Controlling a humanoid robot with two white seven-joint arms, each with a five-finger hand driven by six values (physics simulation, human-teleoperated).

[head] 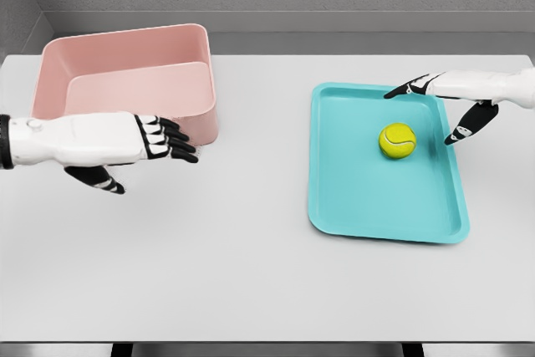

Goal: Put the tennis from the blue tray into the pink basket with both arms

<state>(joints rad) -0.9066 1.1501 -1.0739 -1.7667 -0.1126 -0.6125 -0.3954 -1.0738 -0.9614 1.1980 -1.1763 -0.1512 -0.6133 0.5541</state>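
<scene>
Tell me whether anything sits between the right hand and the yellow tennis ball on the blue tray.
Nothing visible does. The yellow-green tennis ball lies alone on the flat turquoise plastic tray, and the white right hand hovers open just beyond it at the tray's far right corner, with only bare tray between them.

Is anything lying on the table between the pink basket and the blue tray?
No. In the head view, only bare white table lies between the pink basket and the blue tray; the left robot hand reaches partway over it.
</scene>
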